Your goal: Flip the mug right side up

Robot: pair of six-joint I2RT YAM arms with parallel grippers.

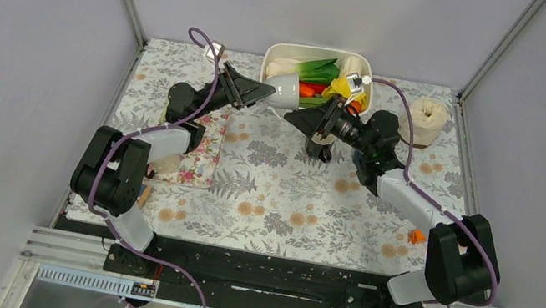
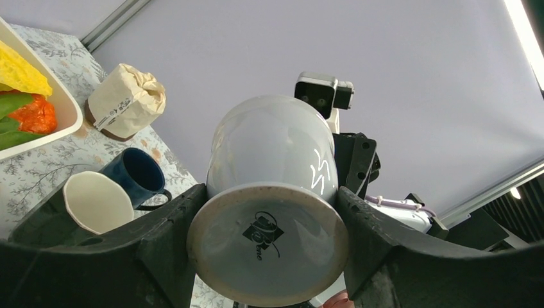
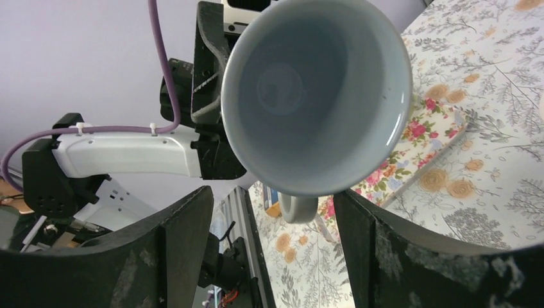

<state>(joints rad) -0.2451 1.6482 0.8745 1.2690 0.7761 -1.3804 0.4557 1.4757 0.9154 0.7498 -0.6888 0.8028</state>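
Note:
A pale grey mug hangs in the air on its side, above the table's back middle. My left gripper is shut on its foot. In the left wrist view the mug's stamped base sits wedged between both black fingers, with the left gripper clamped across it. The mug's mouth faces the right wrist camera, handle pointing down. My right gripper stands open just in front of the rim, its jaws on either side of the handle and holding nothing. From above, the right gripper is just right of the mug.
A white tub of vegetables stands behind the mug. A dark blue mug and a dark mug with a white inside sit below the right gripper. A paper-wrapped bundle lies at back right, a floral cloth at left, a small orange piece near the right arm.

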